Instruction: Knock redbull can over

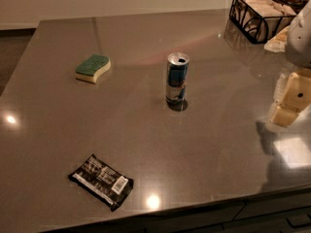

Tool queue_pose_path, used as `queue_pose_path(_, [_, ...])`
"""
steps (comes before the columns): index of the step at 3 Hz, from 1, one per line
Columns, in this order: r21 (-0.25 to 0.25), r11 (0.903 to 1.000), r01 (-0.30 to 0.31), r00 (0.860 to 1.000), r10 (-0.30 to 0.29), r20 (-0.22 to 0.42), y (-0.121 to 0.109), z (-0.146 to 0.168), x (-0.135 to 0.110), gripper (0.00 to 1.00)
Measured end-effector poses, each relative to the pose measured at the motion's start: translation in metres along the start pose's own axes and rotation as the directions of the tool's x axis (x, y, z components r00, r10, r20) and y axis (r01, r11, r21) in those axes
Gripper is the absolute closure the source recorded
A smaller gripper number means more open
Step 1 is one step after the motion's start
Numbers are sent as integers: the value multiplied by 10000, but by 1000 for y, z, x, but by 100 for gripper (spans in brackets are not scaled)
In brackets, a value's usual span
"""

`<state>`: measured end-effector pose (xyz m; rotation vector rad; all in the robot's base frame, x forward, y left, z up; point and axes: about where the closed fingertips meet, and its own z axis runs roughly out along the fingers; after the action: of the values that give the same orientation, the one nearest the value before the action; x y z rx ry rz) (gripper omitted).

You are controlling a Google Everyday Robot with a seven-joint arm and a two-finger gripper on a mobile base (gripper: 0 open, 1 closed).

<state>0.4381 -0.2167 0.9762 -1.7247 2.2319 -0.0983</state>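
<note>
- Nearest the camera: a black snack packet (101, 181) with a white label patch, lying flat and askew on the grey glossy surface (214, 144), close to the front edge on the left side. Sealed or opened: cannot tell.
- Redbull can (177, 79): upright near the middle of the surface, with blue and silver panels. The silver top faces up and its dark tab hole is visible. A small shadow sits at its base. Nothing touches it.
- Contents of the can: cannot tell.
- Sponge (93, 68): green top over a pale yellow layer, wavy outline, lying flat. It is left of the can and slightly farther back, well apart from it.
- Black wire basket (243, 19): at the far right corner of the surface. It holds pale tan, flat stacked items (265, 5) that fill most of it. What they are cannot be made out.
- A pale crumpled piece (278, 41) lies just beside the basket's near right end.
- Gripper (287, 103): cream-coloured, at the right edge of the view and above the surface. It is level with the can but well apart from it, to the can's right. It touches no object.
- Gripper state: cannot tell whether it is apart or together.
- A white rounded arm section (301, 35) sits above the gripper, partly cut off by the frame.
</note>
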Motion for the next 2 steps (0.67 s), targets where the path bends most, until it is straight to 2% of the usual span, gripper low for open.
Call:
queue_pose_path(1, [127,9999,6,10000,-6,2,-1,-1,-1,0])
queue_pose_path(2, [166,9994,-309,9993,305,218,-9,7,-10,0])
